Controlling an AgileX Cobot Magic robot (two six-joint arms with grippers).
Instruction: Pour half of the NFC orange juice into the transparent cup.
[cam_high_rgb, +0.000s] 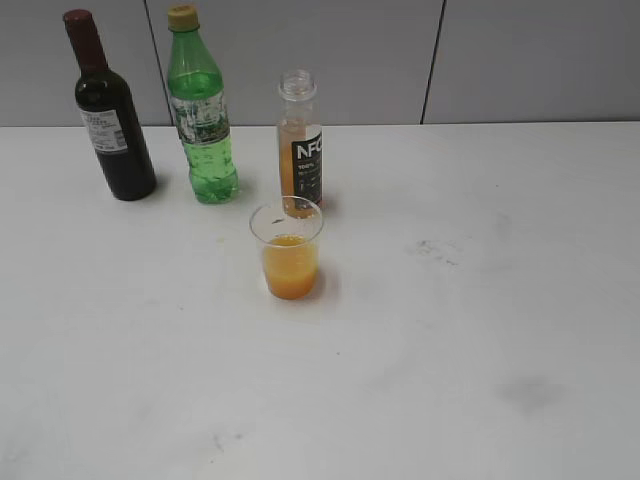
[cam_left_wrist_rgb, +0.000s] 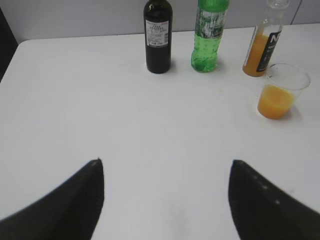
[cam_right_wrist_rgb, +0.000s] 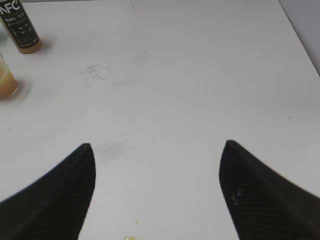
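Hovering over bare table (cam_high_rgb: 480, 380), the left gripper (cam_left_wrist_rgb: 166, 200) and right gripper (cam_right_wrist_rgb: 157, 192) both have fingers spread wide, grasping nothing. Far ahead and right of the left fingers stands the transparent cup (cam_left_wrist_rgb: 281, 91), partly filled with juice; just beyond it, the uncapped NFC orange juice (cam_left_wrist_rgb: 263, 42), then the green bottle (cam_left_wrist_rgb: 208, 35) and wine bottle (cam_left_wrist_rgb: 158, 36).

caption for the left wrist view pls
Open left gripper faces wine bottle, green bottle, uncapped NFC juice and half-filled cup.
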